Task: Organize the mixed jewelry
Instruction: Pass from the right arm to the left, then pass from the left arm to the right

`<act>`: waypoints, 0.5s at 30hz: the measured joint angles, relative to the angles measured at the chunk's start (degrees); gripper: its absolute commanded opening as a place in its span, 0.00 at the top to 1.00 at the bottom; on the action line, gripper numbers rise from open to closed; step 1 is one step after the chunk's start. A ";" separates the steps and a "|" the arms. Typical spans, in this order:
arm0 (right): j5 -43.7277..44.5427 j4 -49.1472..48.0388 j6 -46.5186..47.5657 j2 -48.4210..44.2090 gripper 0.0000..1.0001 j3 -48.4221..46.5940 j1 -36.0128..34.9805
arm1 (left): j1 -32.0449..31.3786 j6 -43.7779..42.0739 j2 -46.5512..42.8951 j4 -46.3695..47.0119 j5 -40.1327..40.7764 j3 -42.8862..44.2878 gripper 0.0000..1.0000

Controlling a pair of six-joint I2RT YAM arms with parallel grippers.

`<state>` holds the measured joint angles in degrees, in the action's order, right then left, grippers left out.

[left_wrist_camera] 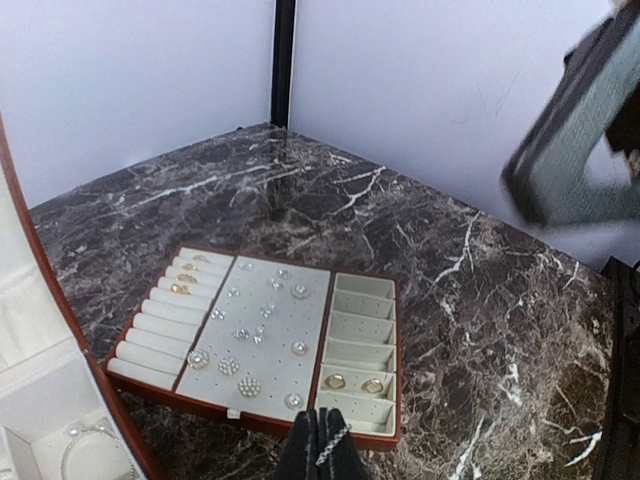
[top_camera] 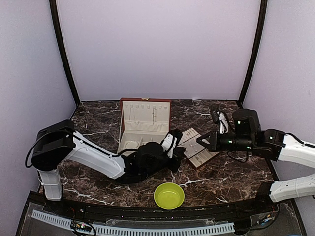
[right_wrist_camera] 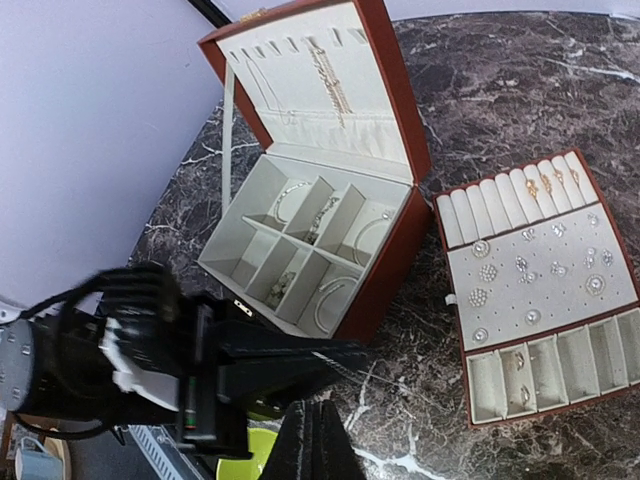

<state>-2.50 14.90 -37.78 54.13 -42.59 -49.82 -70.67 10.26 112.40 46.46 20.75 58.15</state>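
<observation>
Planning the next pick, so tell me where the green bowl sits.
In the top view the green bowl sits at the near edge of the marble table, about mid-width, just in front of the left gripper.

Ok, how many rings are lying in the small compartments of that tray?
2. One ring and a second ring share one compartment of the tray, second from the end by the left gripper. That gripper, shut on a silvery piece, hides part of the end compartment.
</observation>
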 measured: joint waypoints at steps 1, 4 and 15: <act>0.00 -0.61 -0.26 0.37 1.00 0.81 0.00 | 0.00 -0.15 -1.16 -0.09 0.35 -0.46 1.00; 0.00 -2.62 -1.18 1.84 1.00 3.10 0.00 | 0.00 -0.55 -5.11 -0.85 1.27 -1.55 1.00; -4.44 -14.03 0.31 2.38 0.71 9.51 0.00 | 0.00 -1.05 -15.32 -14.10 -0.66 -2.21 1.00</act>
<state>-6.94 0.86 -37.47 56.51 -33.08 -49.82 -70.67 9.21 97.08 32.36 20.10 55.94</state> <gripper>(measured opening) 0.186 0.028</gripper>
